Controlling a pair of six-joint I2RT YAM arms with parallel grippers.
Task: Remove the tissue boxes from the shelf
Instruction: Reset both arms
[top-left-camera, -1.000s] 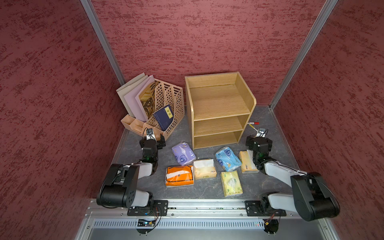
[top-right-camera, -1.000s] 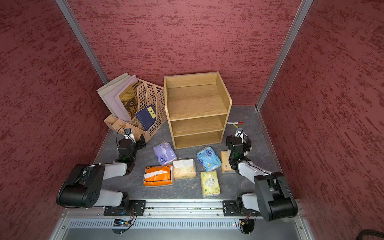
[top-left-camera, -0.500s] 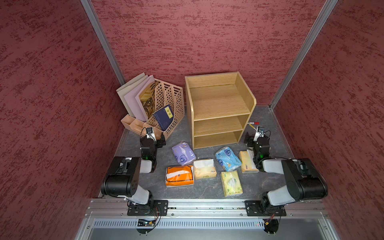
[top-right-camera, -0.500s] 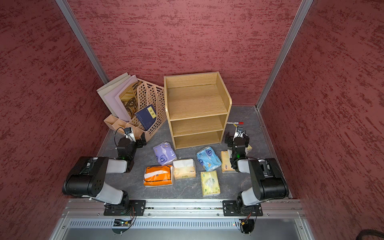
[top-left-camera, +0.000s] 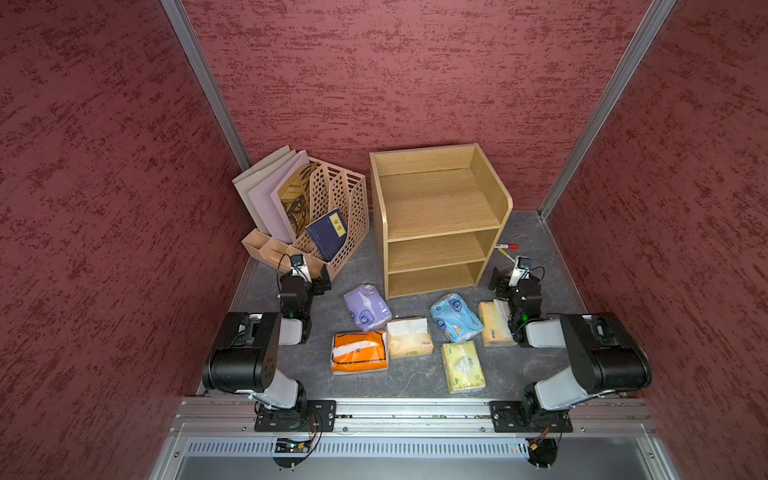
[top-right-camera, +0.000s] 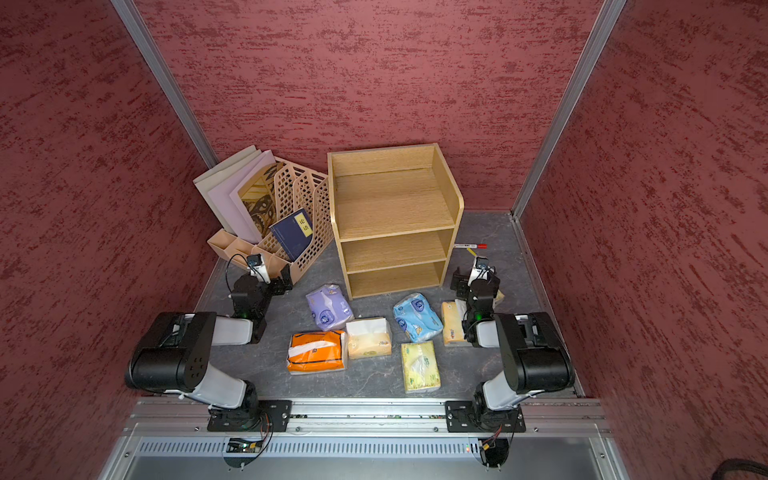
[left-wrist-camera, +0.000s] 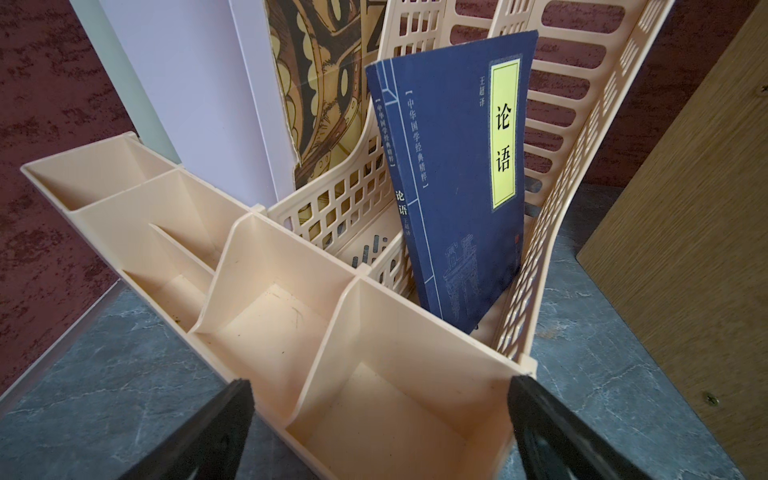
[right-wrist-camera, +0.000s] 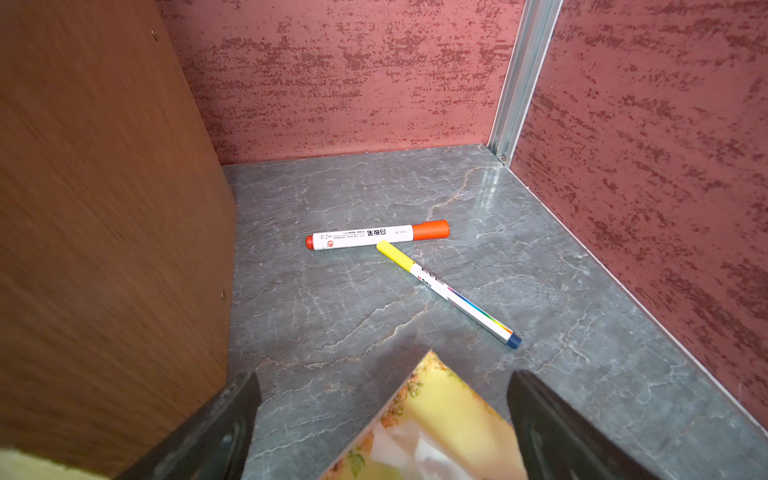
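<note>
Tabletop scene walled in dark red, described from left to right. The left gripper faces a beige lattice file holder. Only its two black fingertips enter the wrist view, cut off by the frame edge. They are spread wide and grip nothing. A dark blue book leans inside the holder.

Seven tissue packs lie on the grey table in front of the wooden shelf. They are the purple pack, orange pack, cream pack, light blue pack, pale green pack, yellow pack and a flowered pack mostly hidden under the right gripper. The right arm partly covers the yellow pack in both top views. The boards above hide the deeper parts of the shelf's two lower tiers.

The right gripper hangs beside the shelf's side panel, jaws wide apart and holding nothing. A corner of the flowered pack shows between them, cut off at the frame edge. Beyond lie a red marker and a yellow-capped pen, both tiny from above.

Since a second ago both arms have folded tighter, the right elbow drawing in toward the packs. The packs have not moved.
</note>
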